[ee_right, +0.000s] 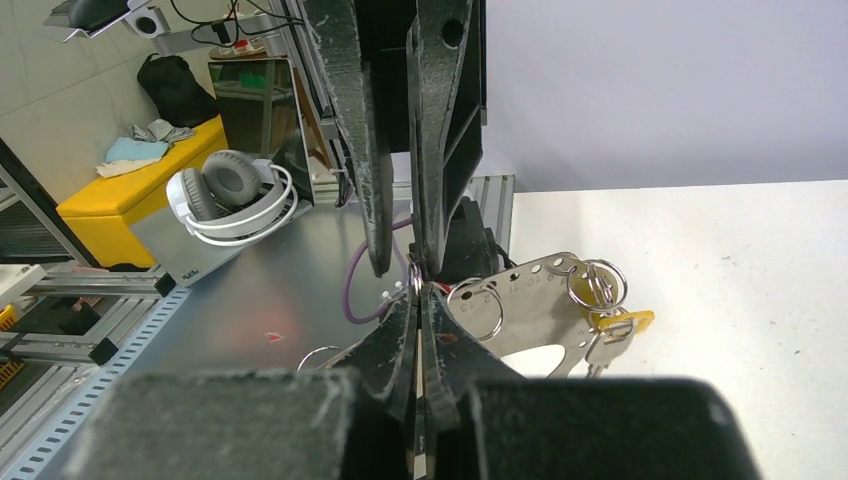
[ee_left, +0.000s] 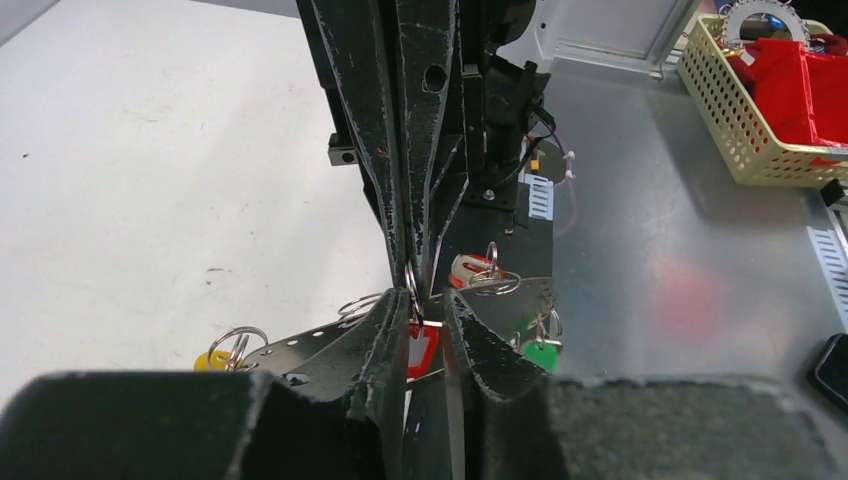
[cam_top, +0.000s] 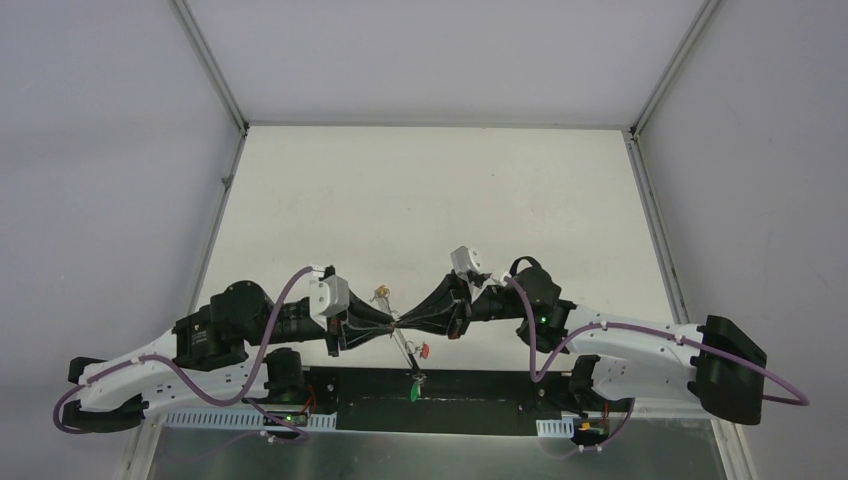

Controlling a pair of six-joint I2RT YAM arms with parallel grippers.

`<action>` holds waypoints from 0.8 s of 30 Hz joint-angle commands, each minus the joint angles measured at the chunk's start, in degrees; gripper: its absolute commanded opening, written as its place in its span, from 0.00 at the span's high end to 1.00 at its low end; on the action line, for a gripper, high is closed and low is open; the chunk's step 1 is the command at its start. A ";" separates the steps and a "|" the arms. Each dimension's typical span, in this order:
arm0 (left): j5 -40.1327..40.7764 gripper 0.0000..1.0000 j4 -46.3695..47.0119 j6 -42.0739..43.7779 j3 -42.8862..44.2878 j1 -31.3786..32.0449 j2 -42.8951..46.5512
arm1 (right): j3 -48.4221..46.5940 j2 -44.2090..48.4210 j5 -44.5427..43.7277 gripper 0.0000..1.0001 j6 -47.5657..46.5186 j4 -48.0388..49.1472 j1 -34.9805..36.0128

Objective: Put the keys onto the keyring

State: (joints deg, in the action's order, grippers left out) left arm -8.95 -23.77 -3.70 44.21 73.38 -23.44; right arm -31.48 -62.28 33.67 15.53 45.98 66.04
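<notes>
My two grippers meet tip to tip above the table's near edge. Between them a thin grey wire ring (ee_left: 412, 285) stands edge-on; I take it for the keyring. My right gripper (ee_right: 418, 295) is shut on it. The left gripper (ee_left: 425, 305) has its jaws a narrow slit apart on either side of the ring, and a red-tagged key (ee_left: 422, 350) shows through that slit. A grey metal plate (ee_right: 530, 320) with numbered holes hangs below and carries small split rings. From them hang a yellow-tagged key (ee_right: 625, 322) and a green-tagged key (ee_left: 542, 355).
A yellow perforated basket (ee_left: 745, 120) of red things stands on the metal bench. White headphones (ee_right: 230, 195) and a yellow box (ee_right: 130, 190) lie off the table. The black base strip (cam_top: 480, 405) runs between the arm mounts. Grey walls enclose the white table (cam_top: 430, 200).
</notes>
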 commanded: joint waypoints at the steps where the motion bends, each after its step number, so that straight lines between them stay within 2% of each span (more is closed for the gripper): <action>1: -2.49 0.84 1.42 1.77 0.71 -0.44 -1.23 | -0.51 2.15 -0.92 1.00 -0.50 3.15 0.32; 5: -1.34 0.86 -2.42 1.56 1.81 -0.42 -1.01 | -0.42 2.17 -1.00 1.00 -0.63 3.15 0.32; 11: 0.63 0.81 -5.91 1.63 2.93 -0.44 -0.51 | -0.42 2.16 -1.02 1.00 -0.54 3.15 0.32; 13: 0.64 0.84 -6.31 1.73 3.15 -0.44 -0.67 | -0.36 2.13 -1.07 1.00 -0.65 3.15 0.29; 17: 0.06 0.99 -6.59 1.86 3.46 -0.42 -1.47 | -0.35 1.99 -1.06 1.00 -0.55 3.15 0.31; 24: -0.47 1.00 -8.94 1.51 4.31 -0.44 -3.12 | -0.68 1.82 -0.99 1.00 -0.58 3.24 0.32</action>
State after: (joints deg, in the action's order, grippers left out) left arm -8.95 -31.68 -2.07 46.19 73.38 -25.17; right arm -31.38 -62.04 33.47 15.53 45.54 66.22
